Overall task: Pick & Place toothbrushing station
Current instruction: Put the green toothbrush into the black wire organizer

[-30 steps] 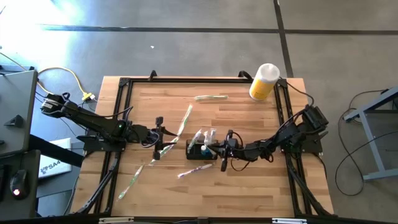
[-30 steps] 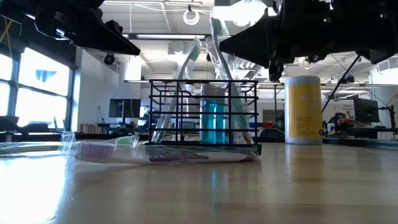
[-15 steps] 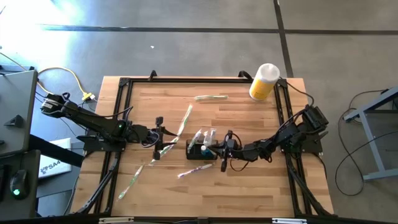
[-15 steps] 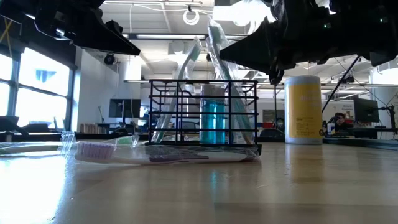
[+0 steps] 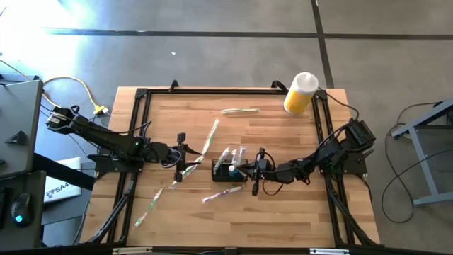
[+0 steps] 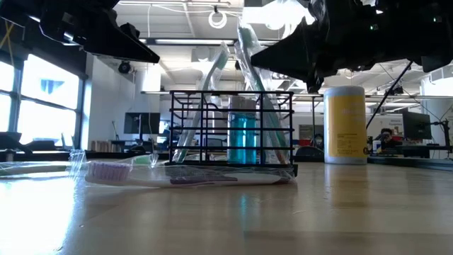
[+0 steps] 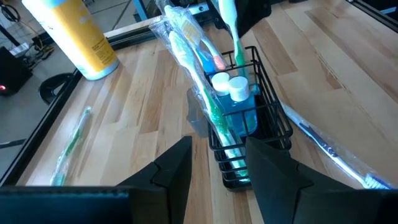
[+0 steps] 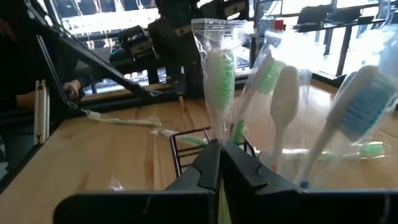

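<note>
right jaws (image 8: 219, 163) pinching wrapped toothbrush (image 8: 219, 87), wooden table (image 5: 283, 142), bright workshop behind

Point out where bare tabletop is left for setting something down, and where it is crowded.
Free: the far-left corner behind the left gripper, and the near-right corner in front of the right gripper. Crowded: mid-table, around the toothbrushing station with wrapped toothbrushes scattered nearby; the yellow bottle fills the far-right corner.

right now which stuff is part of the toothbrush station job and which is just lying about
Part of the job:
- black wire rack
- green wrapped toothbrush, pinched by the right gripper
- left gripper, open, facing the rack

Lying about:
- yellow bottle
- loose purple toothbrush
- far toothbrush
</note>
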Robot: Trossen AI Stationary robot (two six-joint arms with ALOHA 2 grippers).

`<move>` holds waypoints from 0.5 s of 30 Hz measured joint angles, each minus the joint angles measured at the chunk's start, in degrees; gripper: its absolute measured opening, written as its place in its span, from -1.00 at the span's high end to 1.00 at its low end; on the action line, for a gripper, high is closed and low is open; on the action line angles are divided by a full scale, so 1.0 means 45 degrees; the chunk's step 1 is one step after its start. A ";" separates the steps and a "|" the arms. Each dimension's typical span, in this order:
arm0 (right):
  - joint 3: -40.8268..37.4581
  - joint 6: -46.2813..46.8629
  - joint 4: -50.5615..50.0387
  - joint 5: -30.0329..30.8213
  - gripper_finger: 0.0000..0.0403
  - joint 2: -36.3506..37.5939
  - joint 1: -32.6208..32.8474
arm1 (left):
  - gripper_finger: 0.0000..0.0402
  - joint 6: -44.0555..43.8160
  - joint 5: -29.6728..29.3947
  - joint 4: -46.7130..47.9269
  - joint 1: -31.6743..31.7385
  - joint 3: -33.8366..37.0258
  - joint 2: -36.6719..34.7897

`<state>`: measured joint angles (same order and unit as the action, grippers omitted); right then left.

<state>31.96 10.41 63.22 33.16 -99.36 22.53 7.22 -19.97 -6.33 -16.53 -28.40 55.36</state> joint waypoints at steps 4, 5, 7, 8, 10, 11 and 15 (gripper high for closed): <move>-0.0003 -0.0025 0.0060 -0.0071 0.96 -0.0003 0.0057 | 0.28 -0.0010 0.0000 0.0005 0.0000 0.0000 0.0002; -0.0003 -0.0025 0.0007 -0.0084 0.94 -0.0003 0.0065 | 0.28 -0.0010 0.0000 0.0002 0.0000 -0.0004 0.0002; -0.0003 -0.0026 0.0027 -0.0081 0.86 -0.0003 0.0086 | 0.28 -0.0015 0.0003 0.0000 0.0001 -0.0010 0.0002; -0.0003 -0.0029 0.0027 -0.0081 0.80 -0.0003 0.0086 | 0.28 -0.0022 0.0003 0.0000 0.0000 -0.0010 0.0003; -0.0003 -0.0029 0.0001 -0.0076 0.67 -0.0003 0.0081 | 0.28 -0.0034 0.0000 0.0005 0.0000 -0.0010 0.0003; -0.0003 -0.0029 0.0007 -0.0070 0.60 -0.0003 0.0081 | 0.28 -0.0034 0.0000 0.0000 0.0000 -0.0010 0.0003; -0.0003 -0.0034 0.0005 -0.0037 0.34 -0.0003 0.0081 | 0.28 -0.0034 0.0000 0.0002 0.0000 -0.0010 0.0003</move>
<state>31.94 10.26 63.24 32.99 -99.37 22.90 7.07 -19.97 -6.32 -16.53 -28.45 55.37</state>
